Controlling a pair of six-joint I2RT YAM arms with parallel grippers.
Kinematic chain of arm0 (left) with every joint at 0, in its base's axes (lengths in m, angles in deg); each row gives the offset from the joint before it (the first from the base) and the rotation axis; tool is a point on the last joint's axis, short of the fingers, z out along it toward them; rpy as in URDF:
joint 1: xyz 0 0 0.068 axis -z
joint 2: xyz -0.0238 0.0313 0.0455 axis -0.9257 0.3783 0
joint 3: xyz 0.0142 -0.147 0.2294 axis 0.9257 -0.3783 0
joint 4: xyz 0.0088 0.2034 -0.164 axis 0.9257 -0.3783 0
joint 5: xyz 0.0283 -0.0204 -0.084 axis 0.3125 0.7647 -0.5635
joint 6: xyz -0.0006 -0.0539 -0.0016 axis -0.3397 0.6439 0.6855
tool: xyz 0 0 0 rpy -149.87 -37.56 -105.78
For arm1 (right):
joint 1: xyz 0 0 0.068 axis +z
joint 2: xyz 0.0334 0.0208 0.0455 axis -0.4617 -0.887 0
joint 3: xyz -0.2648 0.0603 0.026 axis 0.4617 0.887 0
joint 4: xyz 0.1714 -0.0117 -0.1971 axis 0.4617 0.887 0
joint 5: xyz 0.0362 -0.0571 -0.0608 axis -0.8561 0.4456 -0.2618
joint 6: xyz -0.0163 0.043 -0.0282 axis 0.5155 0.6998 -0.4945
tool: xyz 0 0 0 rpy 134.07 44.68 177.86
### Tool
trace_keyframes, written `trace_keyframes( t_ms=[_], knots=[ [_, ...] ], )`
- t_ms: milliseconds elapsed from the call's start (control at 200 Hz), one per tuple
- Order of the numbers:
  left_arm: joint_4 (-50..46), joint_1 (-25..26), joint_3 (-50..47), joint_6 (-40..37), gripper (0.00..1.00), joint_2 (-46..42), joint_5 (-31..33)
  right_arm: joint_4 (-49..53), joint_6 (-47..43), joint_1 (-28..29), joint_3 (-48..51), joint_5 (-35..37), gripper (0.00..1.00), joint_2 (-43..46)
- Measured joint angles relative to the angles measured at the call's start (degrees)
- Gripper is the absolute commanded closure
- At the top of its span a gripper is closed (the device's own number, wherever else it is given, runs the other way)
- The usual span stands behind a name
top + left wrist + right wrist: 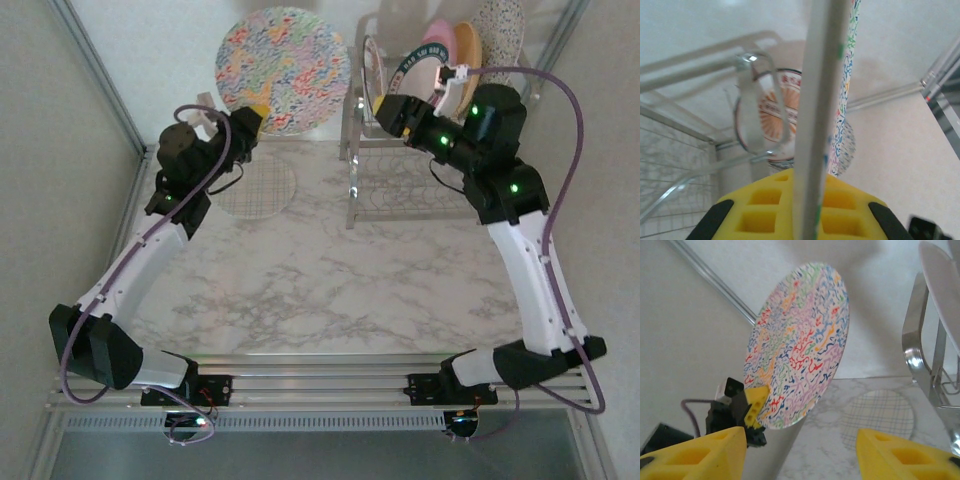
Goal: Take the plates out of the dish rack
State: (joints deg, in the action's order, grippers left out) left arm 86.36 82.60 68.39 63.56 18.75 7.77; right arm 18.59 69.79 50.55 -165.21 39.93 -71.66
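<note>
- Top external view: the left gripper (256, 115), at upper left of centre, is clamped on the lower edge of the multicolour-squiggle plate (283, 68). The plate stands upright at the upper middle of the frame, off the marble counter (300, 270).
- Same view: the chrome dish rack (352, 160) stands at upper right. It holds a teal-rimmed white plate (420, 65), a pink plate (438, 33), a tan-orange plate (467, 60) and a grey-speckled plate (500, 28), all on edge.
- Same view: the right gripper (380, 103) sits at the rack's left end, beside the teal-rimmed plate. A checked disc (258, 188) lies flat on the counter under the left arm.
- Left wrist view: the yellow fingers (760, 215) at the bottom edge are closed on the squiggle plate (820, 100). The plate is seen edge-on, running up the middle of the frame.
- Same view: left of the plate is a chrome loop of the dish rack (752, 100). Behind the loop is a plate with an orange centre (785, 107).
- Right wrist view: the right gripper (805, 455) has its two yellow fingers (705, 452) apart at the bottom corners, with nothing between them.
- Same view: the squiggle plate (797, 345) fills the centre, tilted. The left gripper (752, 405) pinches its lower left rim.
- Same view: the checked disc (877, 415) lies on the counter (815, 440) at lower right. The rack's chrome frame (914, 340) rises along the right edge.
</note>
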Motion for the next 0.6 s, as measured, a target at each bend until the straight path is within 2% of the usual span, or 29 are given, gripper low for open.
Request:
trace_keyframes(
  t_ms=[160, 345, 601],
  knots=[
    [0.44, -4.17, -8.79, 1.09, 1.00, -3.69, 0.68, -6.43, -9.18, 3.80, 11.76, 2.40, 0.26, 8.26],
    [2.29, -7.67, -20.09, 2.38, 1.00, -5.77, 2.40, -9.99, -18.62, 7.80, 20.00, 3.17, 0.23, 12.79],
    [6.73, -10.38, -35.23, 4.22, 1.00, -3.39, 6.05, -12.41, -23.12, 9.79, 29.86, 2.71, 0.21, 17.05]
  ],
)
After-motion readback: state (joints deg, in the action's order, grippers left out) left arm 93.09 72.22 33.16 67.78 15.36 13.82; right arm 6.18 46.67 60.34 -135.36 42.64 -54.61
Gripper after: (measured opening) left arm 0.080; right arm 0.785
